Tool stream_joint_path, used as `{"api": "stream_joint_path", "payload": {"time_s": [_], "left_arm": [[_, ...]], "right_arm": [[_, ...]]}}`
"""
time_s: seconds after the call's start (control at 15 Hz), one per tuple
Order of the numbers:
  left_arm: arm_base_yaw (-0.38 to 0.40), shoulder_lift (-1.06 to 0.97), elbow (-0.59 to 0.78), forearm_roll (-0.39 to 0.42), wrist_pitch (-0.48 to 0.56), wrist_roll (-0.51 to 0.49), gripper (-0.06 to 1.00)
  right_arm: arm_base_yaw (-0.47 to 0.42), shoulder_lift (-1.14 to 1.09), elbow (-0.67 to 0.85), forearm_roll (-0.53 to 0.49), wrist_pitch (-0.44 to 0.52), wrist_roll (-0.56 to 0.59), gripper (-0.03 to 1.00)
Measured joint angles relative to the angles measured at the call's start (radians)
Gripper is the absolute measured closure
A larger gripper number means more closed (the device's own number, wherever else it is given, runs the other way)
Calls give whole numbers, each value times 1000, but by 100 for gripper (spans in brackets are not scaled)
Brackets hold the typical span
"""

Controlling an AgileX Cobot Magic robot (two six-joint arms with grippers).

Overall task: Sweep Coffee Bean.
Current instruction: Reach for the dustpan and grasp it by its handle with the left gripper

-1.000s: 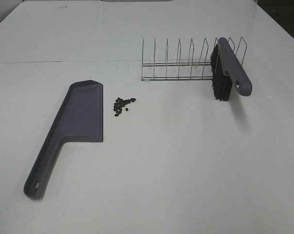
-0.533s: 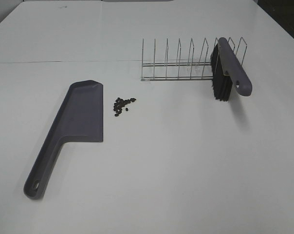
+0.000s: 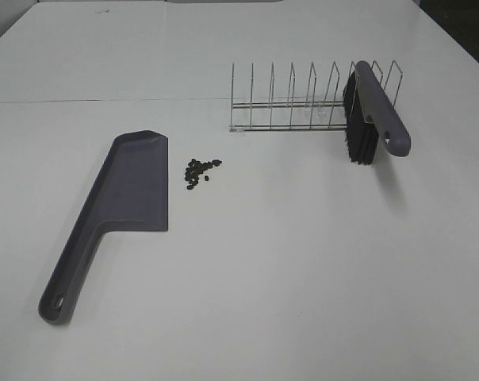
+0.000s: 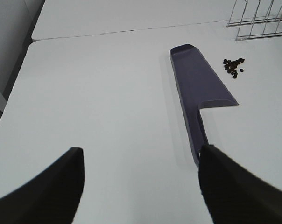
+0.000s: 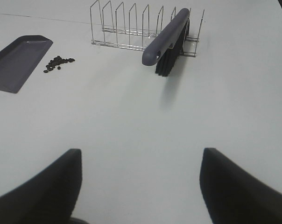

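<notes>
A small cluster of dark coffee beans [image 3: 201,171] lies on the white table, just right of the grey dustpan [image 3: 116,206], which lies flat with its handle toward the front left. The beans [image 4: 233,66] and the dustpan [image 4: 197,91] also show in the left wrist view, and both show in the right wrist view, beans [image 5: 58,63] and dustpan [image 5: 17,63]. The grey brush with black bristles [image 3: 370,115] leans in the right end of the wire rack [image 3: 295,103]. My left gripper [image 4: 141,179] and right gripper [image 5: 140,184] are open and empty, far from all objects; neither shows in the exterior view.
The wire rack [image 5: 131,25] stands at the back right of the table [image 3: 303,262]. A table seam runs across behind the dustpan. The table's left edge shows in the left wrist view.
</notes>
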Motion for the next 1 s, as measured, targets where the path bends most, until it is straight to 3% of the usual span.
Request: {"api": "stream_joint_path", "payload": {"time_s": [1.0], "left_arm": [[0,0,0,0,0,0,30]], "right_arm": [[0,0,0,0,0,0,29]]}}
